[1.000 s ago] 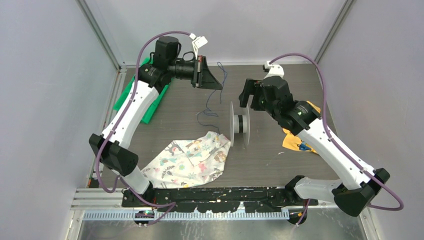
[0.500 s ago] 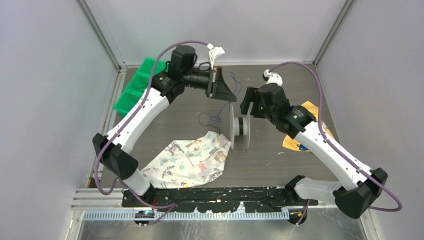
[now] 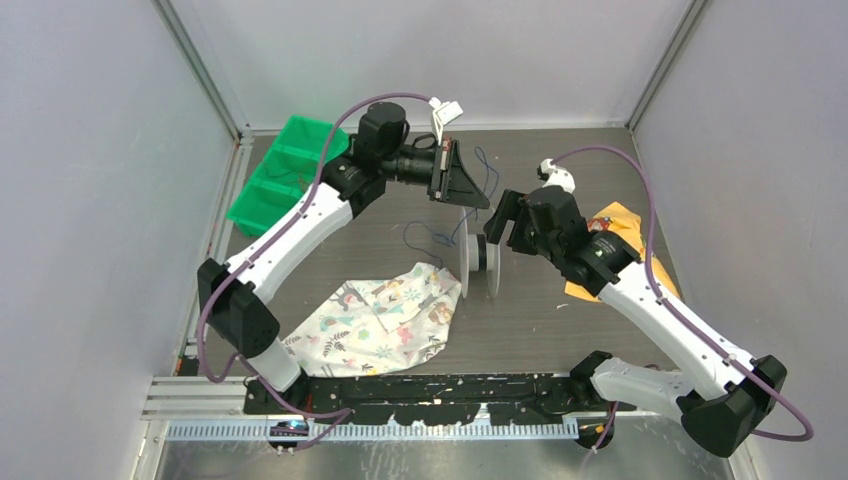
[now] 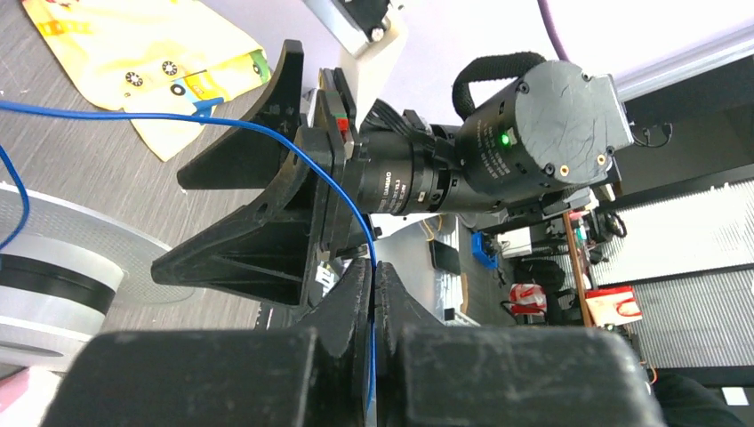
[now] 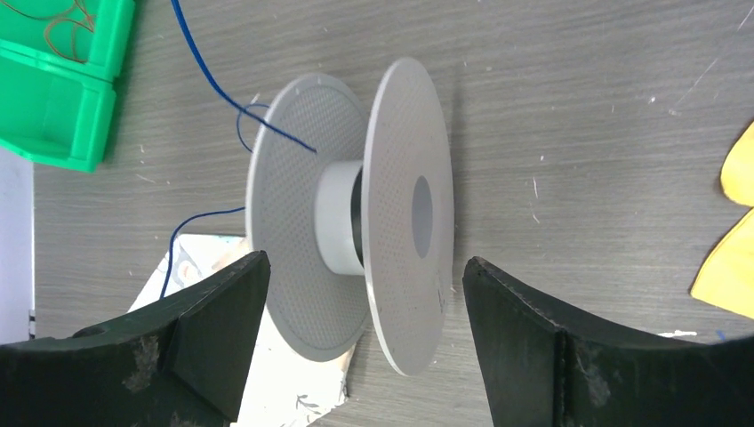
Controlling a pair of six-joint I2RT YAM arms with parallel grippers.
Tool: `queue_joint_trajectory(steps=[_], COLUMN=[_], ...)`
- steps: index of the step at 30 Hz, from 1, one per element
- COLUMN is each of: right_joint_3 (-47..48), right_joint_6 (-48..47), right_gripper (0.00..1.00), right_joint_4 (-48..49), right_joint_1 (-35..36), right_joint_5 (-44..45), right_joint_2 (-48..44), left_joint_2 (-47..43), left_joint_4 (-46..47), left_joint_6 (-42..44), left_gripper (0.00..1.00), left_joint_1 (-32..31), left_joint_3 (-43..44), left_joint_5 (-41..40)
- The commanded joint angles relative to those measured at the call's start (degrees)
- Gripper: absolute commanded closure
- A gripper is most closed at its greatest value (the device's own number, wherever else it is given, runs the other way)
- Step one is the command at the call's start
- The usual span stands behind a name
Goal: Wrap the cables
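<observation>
Far left, a green bin point(image 3: 283, 172); nearer, a patterned cloth point(image 3: 385, 315). Left gripper point(image 4: 373, 280) pinched shut on the thin blue cable point(image 4: 253, 127), raised just beyond the spool point(image 5: 356, 218). Loose loops trailing on the table point(image 3: 380, 240) left of the spool. Spool upright on its disc rims, mid-table. Right gripper point(image 5: 364, 271) spread wide, fingers above the discs, seemingly without touching. Yellow packet point(image 3: 628, 217) at right.

Bright, even light, soft shadows, slight blur in wrist-view foregrounds.
</observation>
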Motion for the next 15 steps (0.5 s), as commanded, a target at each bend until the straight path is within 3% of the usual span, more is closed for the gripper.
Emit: queue_joint_trajectory(steps=[1,6,15], right_joint_3=[-1.46,-1.81,-3.72], right_joint_6=[3.30,3.36,3.62], right_gripper=[0.15,0.16,0.16], right_joint_4=[1.97,1.90,4.67], right_joint_1=[-0.05,-0.08,0.00], right_joint_5=[-0.66,0.77,3.55], right_joint_2=[-0.30,-1.03,0.07], left_joint_2=[0.36,0.67,1.13], left_joint_4=[8.75,16.44,19.65], left_joint_6=[-4.57,-9.78,-13.46], left_gripper=[0.99,0.99,0.99], left_joint_1=[0.13,0.08,0.16], left_joint_3=[-2.21,-5.86,-6.74], left_joint_5=[0.12,0.03,-0.11])
